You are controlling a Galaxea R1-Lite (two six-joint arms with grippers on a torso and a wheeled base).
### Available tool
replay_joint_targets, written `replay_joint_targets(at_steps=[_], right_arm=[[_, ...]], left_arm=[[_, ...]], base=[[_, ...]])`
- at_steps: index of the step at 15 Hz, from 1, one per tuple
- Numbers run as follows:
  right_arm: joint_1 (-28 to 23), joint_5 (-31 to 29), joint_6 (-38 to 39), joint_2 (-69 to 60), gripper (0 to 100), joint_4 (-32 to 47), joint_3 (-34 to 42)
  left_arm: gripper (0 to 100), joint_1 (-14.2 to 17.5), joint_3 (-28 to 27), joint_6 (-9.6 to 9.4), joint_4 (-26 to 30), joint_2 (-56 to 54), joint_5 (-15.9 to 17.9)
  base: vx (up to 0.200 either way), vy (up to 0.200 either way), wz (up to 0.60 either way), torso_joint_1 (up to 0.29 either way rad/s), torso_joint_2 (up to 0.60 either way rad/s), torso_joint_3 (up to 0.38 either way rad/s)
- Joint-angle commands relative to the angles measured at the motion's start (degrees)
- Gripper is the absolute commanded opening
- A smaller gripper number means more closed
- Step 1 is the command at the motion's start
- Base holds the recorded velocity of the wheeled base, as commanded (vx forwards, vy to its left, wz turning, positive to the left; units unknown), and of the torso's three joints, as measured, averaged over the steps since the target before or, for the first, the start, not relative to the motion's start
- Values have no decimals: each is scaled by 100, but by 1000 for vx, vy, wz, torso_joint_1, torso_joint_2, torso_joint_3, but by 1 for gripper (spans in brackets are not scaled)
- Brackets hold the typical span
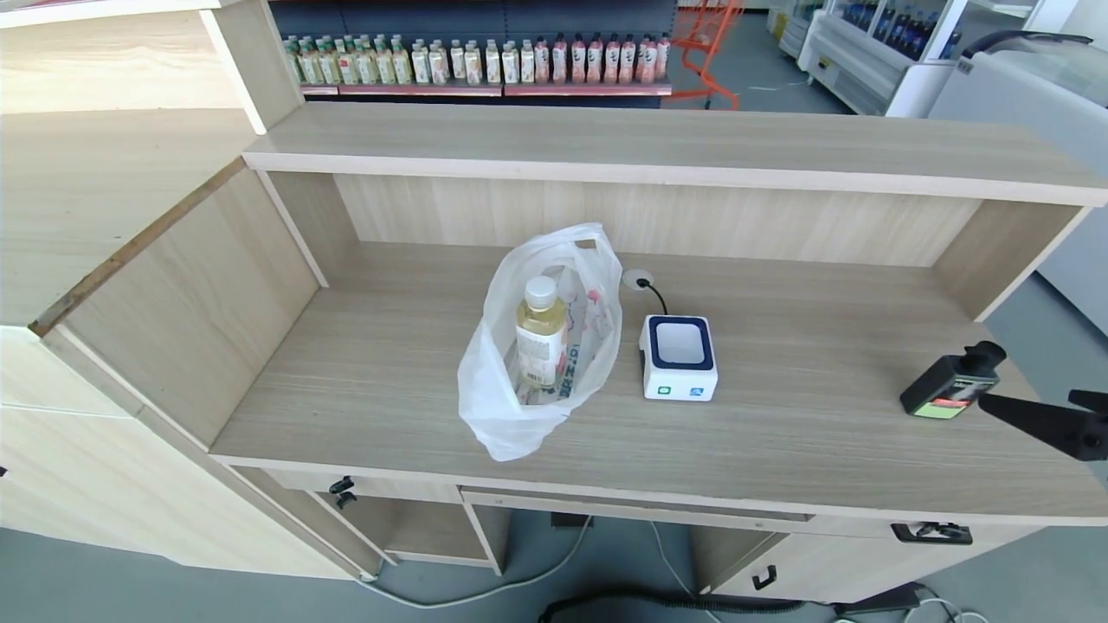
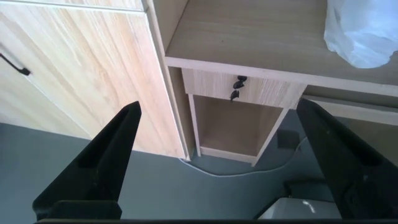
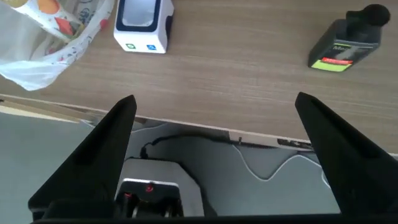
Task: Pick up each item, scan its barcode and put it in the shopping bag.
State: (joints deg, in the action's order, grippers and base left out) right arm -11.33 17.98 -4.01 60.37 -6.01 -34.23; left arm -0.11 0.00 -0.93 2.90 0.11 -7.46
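Right end effector hangs just off the tabletop's front edge at the right end, fingers spread wide, nothing between them. Dark bottle with a black cap and a green-and-red label stands upright on the tabletop just ahead of that end effector, not gripped.

Left end effector sits low in front of the counter's left end, fingers likewise wide apart and holding nothing. It faces the cabinet door and the open cubby under the tabletop, where a key sticks out of a drawer front.

Mid-tabletop: white plastic shopping bag, mouth open. Inside it stands a pale yellow drink bottle with a white cap, upright. White barcode scanner with a dark-framed window sits just beside the bag on the robot's right, apart from it. Its black cable runs back to a port in the tabletop.
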Motion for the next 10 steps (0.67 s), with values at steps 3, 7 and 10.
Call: replay_joint_targets(at_steps=[3,7,10], right_arm=[[-450,-620,-654,740,100,91,-5],[-573,-1253,-1234,1293,100,47,-207],[-573,-1455,-1638,1548,100,47,-339]], left_arm=[[100,2,0,14,0,-2,-1],[100,2,0,-4,0,7,-1],[100,2,0,-4,0,7,-1]], base=[[0,-200,0,-4,-1,1],[0,-200,0,1,-4,2],[0,-200,0,-1,1,2]])
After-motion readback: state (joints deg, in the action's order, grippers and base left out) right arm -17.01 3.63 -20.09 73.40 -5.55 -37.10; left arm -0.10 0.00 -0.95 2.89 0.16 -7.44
